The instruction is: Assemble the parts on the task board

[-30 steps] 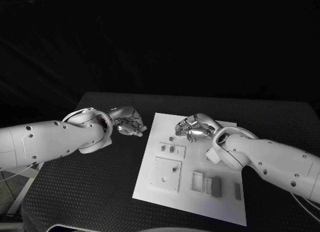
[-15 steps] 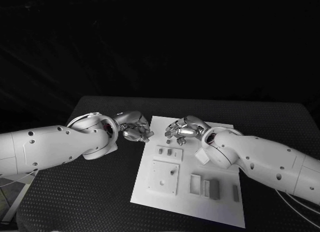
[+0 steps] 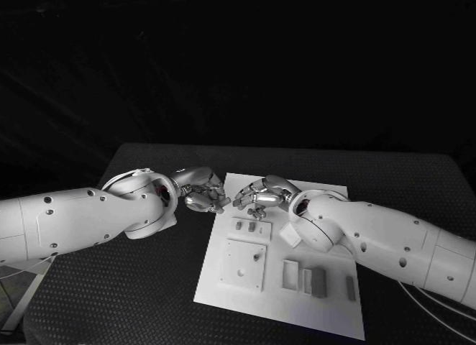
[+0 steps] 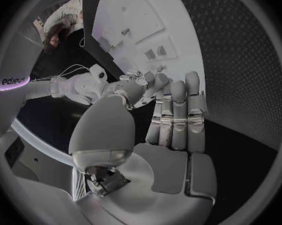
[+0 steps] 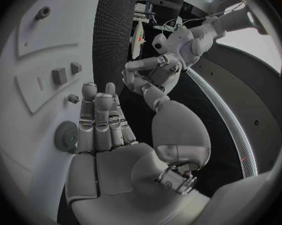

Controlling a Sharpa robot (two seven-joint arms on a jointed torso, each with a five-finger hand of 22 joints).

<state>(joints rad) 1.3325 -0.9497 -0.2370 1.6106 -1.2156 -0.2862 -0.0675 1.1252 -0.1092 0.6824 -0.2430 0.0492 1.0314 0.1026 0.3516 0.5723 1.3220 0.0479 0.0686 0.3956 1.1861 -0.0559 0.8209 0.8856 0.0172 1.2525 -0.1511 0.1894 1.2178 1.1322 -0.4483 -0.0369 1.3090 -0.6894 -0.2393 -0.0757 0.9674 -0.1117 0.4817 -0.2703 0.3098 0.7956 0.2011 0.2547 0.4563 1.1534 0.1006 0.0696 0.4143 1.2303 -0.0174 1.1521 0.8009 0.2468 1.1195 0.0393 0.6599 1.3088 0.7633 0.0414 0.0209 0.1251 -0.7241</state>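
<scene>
The left hand (image 3: 202, 192) and right hand (image 3: 257, 195) nearly met fingertip to fingertip over the task board's (image 3: 285, 302) far left edge; grasp indeterminate. Grey parts (image 3: 313, 280) lay on the board.

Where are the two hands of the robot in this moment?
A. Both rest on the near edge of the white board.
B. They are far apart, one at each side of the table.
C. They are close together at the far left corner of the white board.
C: in the head view the left hand and the right hand nearly meet at the far left corner of the task board.
</scene>
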